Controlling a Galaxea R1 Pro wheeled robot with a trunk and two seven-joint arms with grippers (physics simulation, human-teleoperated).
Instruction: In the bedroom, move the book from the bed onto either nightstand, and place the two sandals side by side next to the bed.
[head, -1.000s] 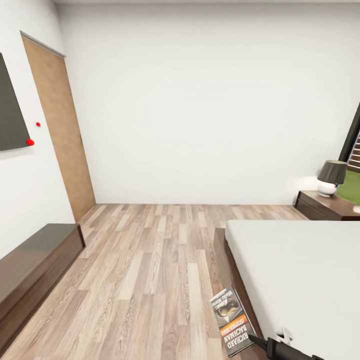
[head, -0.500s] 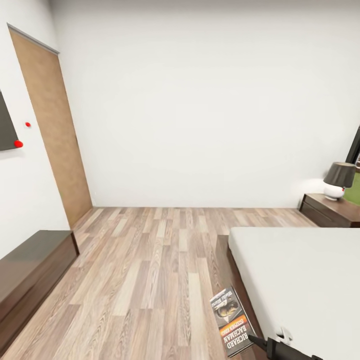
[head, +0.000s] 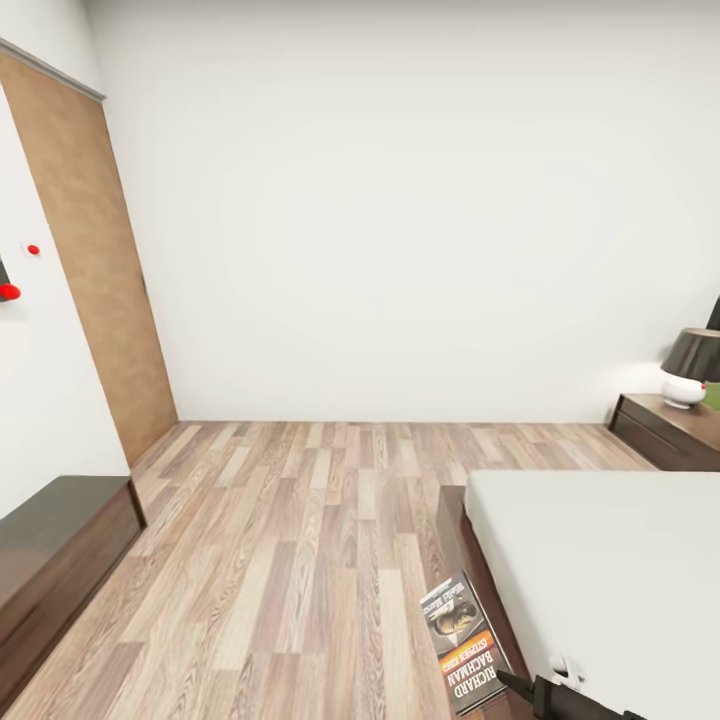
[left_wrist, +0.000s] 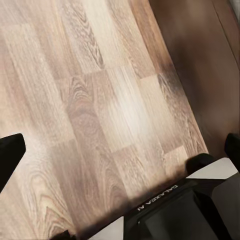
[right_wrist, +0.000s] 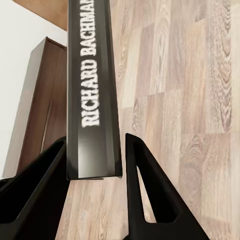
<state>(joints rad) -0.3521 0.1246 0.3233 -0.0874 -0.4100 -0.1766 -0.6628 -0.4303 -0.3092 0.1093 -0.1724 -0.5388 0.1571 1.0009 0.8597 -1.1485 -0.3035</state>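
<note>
The book (head: 465, 642) was held off the bed, over the floor beside the bed frame, cover up, with the orange band and the "RICHARD BACHMAN" lettering legible. In the right wrist view the book (right_wrist: 94, 90) appeared spine-on between the two black fingers (right_wrist: 145, 190) of the right gripper (right_wrist: 95, 172); the jaws were closed on its lower edge, a finger on each side of the spine. In the head view the right gripper (head: 515, 683) met the book at its near corner, low in the picture.

The left gripper (left_wrist: 120, 150) pointed down at the floor (left_wrist: 90, 100); its fingertips sat at opposite edges of the picture, wide apart, with nothing between them.

The bed (head: 610, 570) lay to the right, its off-white mattress bare and the dark frame running along its near side. Beyond it, against the far wall, stood the nightstand (head: 670, 430) with a dark-shaded lamp (head: 692, 365) on top. The plank floor (head: 300, 560) extended to the white wall. On the left were a low dark bench (head: 55, 545) and a tan wood panel (head: 90, 260).
</note>
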